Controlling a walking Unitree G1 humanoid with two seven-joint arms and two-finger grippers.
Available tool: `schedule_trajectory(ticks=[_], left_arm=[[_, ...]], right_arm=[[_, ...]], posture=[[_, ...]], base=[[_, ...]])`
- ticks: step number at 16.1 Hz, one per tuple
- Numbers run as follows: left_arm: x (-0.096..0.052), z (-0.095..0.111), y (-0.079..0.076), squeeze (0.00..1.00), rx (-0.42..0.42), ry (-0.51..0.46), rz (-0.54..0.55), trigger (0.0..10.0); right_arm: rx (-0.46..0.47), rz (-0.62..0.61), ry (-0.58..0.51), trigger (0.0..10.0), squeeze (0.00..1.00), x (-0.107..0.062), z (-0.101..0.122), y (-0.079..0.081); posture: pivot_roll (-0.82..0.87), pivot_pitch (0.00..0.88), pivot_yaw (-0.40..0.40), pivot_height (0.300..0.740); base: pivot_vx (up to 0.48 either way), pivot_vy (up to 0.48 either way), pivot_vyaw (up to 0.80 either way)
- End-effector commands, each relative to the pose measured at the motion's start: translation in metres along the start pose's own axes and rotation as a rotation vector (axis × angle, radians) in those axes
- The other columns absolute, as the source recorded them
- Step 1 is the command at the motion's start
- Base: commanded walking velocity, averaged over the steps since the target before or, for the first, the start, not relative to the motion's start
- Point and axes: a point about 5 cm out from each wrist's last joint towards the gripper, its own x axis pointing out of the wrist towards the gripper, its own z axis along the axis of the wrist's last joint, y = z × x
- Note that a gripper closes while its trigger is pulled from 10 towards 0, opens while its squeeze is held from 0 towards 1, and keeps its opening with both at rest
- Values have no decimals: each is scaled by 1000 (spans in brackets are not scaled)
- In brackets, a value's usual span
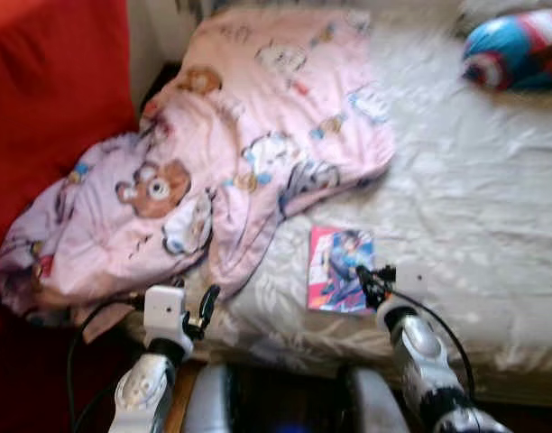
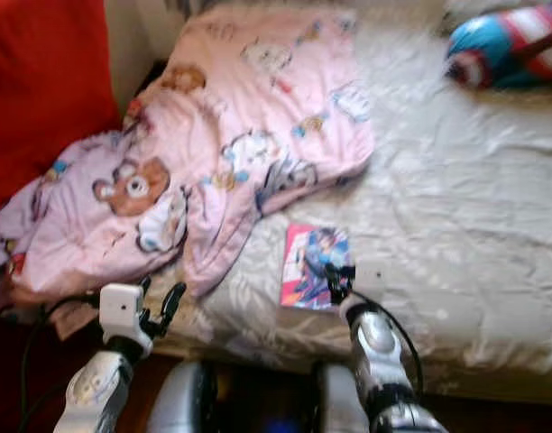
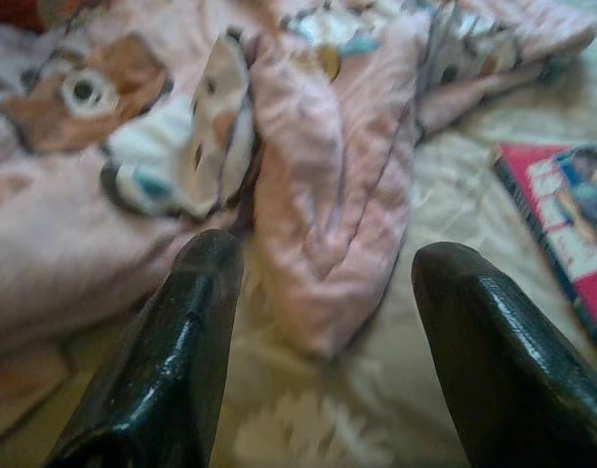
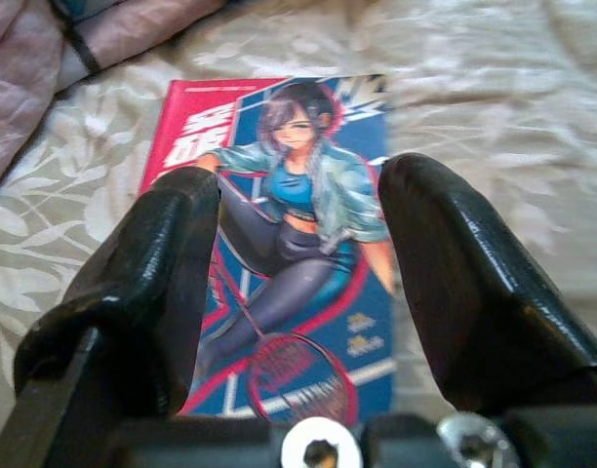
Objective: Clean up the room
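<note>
A comic book [image 1: 339,268] with a pink and blue cover lies flat on the cream bedsheet [image 1: 474,180] near the bed's front edge. My right gripper [image 1: 373,282] hovers just above its near right corner, open, the book [image 4: 289,224] showing between its fingers [image 4: 152,283]. A crumpled pink blanket [image 1: 222,153] with bear prints spreads over the bed's left half and hangs off the side. My left gripper [image 1: 200,314] is open at the front edge, just before the blanket's hanging fold [image 3: 328,234].
A blue and red stuffed toy [image 1: 519,47] lies at the bed's far right. A red surface [image 1: 50,99] stands to the left of the bed. The right half of the sheet is bare. A black cable [image 1: 82,334] loops by my left arm.
</note>
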Motion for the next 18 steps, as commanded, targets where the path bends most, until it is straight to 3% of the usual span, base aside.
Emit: schedule_trajectory(ticks=[1,2,5,8,10,15,18], left_arm=[[-9,0,2,0,8,18,-3,10000],[-13,1,3,0,12,27,-2,10000],[-34,5,7,0,23,57,18,10000],[-40,8,10,0,29,68,26,10000],[-33,19,10,0,28,49,28,10000],[4,41,5,0,-21,-41,46,10000],[8,44,5,0,-18,-44,35,10000]], right_arm=[[21,-29,11,10000,286,-1,-4,-4],[27,-55,14,10000,1000,-1,-3,-6],[89,-142,32,10000,1000,1,-2,-18],[118,-161,33,10000,1000,0,-2,-22],[106,-142,42,10000,0,0,-3,-22],[125,-146,45,10000,0,-5,-11,-24],[133,-164,34,10000,0,-9,-14,-31]], posture=[[150,304,50,610],[163,315,53,610],[210,359,67,610],[220,375,73,610],[233,391,81,610],[227,394,81,610],[219,397,82,610]], base=[[0,0,0],[0,0,0],[0,0,0],[0,0,0],[0,0,0],[0,0,0],[0,0,0]])
